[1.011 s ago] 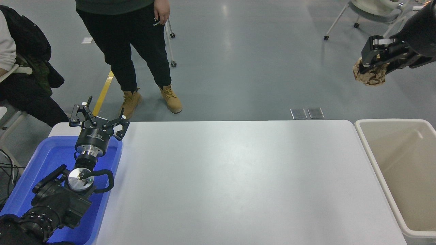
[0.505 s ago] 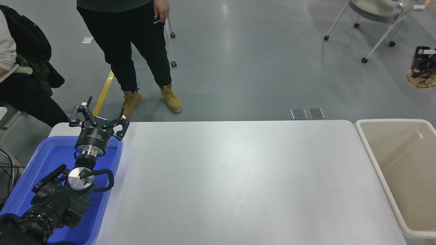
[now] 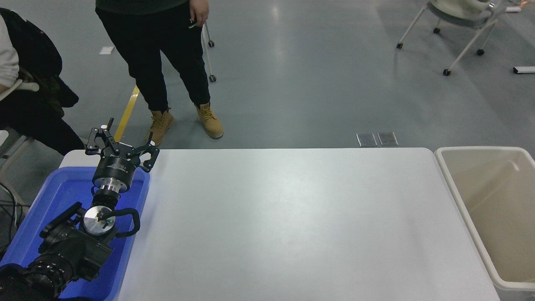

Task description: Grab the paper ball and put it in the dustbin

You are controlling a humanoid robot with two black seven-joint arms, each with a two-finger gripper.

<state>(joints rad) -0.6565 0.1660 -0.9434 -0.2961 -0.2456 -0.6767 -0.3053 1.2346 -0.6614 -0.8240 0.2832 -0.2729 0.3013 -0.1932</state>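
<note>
The left gripper (image 3: 121, 144), black with spread claw-like fingers, sits parked at the lower left with its jaws apart and nothing between them. Directly beneath it and its black arm lies a shallow bright blue plastic tub (image 3: 50, 217), and the fingertips reach just past that tub's far rim. To the gripper's right stretches the flat white rectangular table (image 3: 284, 225). Far across that surface from the gripper, against the table's right end, stands the dustbin (image 3: 459, 188), a large deep cream-beige plastic tub with a rounded rim and smooth walls; the part of its inside that shows looks bare, though its lower right portion runs out of view. The right arm and the paper ball do not appear anywhere here. Beyond the gripper, past the table's far edge, a person in dark trousers and tan boots (image 3: 167, 79) stands on the grey floor.
</note>
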